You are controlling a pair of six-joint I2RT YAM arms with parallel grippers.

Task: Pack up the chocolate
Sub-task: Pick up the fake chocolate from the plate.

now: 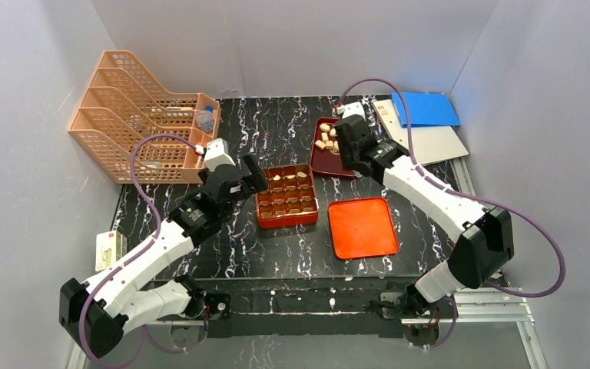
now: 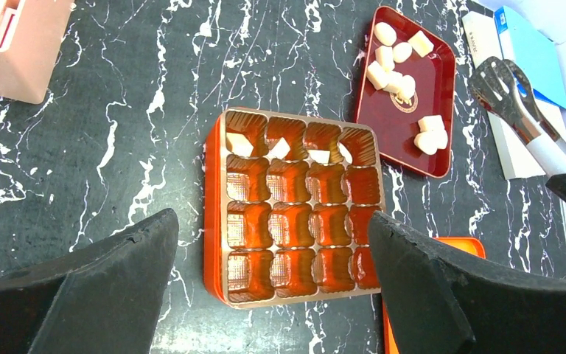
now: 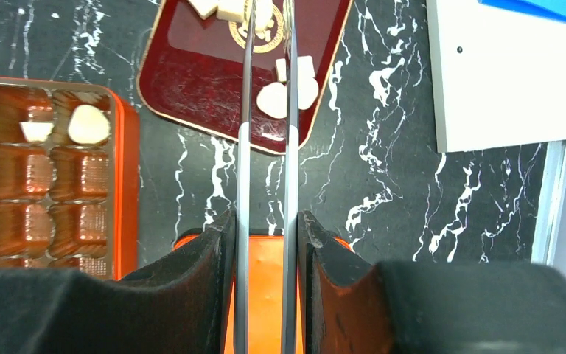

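Several pale chocolate pieces [image 1: 326, 139] lie in a dark red tray [image 1: 316, 163], also seen in the left wrist view [image 2: 399, 68] and the right wrist view [image 3: 287, 94]. An orange-red compartmented box [image 1: 265, 217] holds a few pieces [image 2: 240, 144] in its far row; the other cells are empty. My left gripper [image 2: 273, 254] is open and empty above the box's left edge. My right gripper [image 3: 267, 228] is shut on metal tongs [image 3: 244, 147], whose arms reach out over the dark red tray. The tongs also show in the left wrist view [image 2: 507, 92].
A flat orange lid [image 1: 362, 227] lies right of the box. A peach file organizer [image 1: 134, 115] stands back left. A blue folder [image 1: 424, 108] and white board [image 1: 434, 142] lie back right. A small carton [image 1: 109, 247] sits at the left edge.
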